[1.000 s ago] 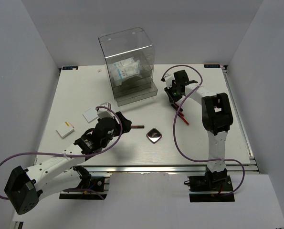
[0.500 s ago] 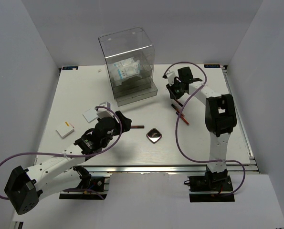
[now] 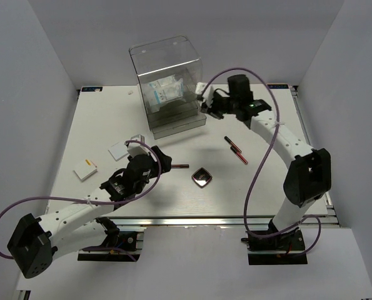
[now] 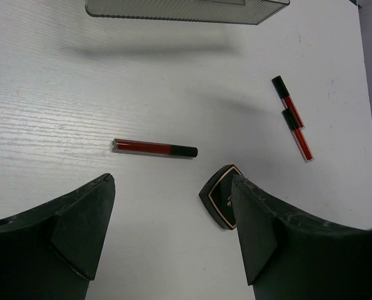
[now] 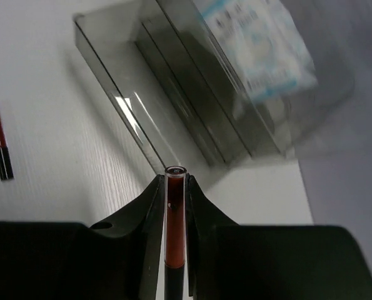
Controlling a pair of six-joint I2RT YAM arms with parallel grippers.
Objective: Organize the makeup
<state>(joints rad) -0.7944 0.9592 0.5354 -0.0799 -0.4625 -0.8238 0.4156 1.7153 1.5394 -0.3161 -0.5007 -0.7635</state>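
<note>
Right gripper (image 5: pixel 175 184) jaws are pinched tight on a thin dark-red pencil-like stick (image 5: pixel 175 244). The stick stands straight up between the fingers, its clear end poking out just past the tips. That gripper sits just beside the tall clear acrylic drawer box (image 5: pixel 192 125) at the back of the white table (image 3: pixel 110 119). You can see the clear-white packets with blue print (image 5: pixel 261 44) inside the upper part of the box.

Left gripper (image 4: pixel 172 181) jaws are spread wide with nothing between them, over the table nearer the front. Just ahead of them a second dark-red stick (image 4: pixel 154 148) lies flat on its side. The small dark rounded-square compact (image 4: pixel 220 195) is right by the right-hand finger, which hides part of it in the wrist view.

Further out, two more dark-red sticks (image 4: pixel 290 105) lie nearly end to end, apart from the compact, over on the right arm's side. Off to the left of the left arm there are a few small flat white cards (image 3: pixel 118 149) on the table.
</note>
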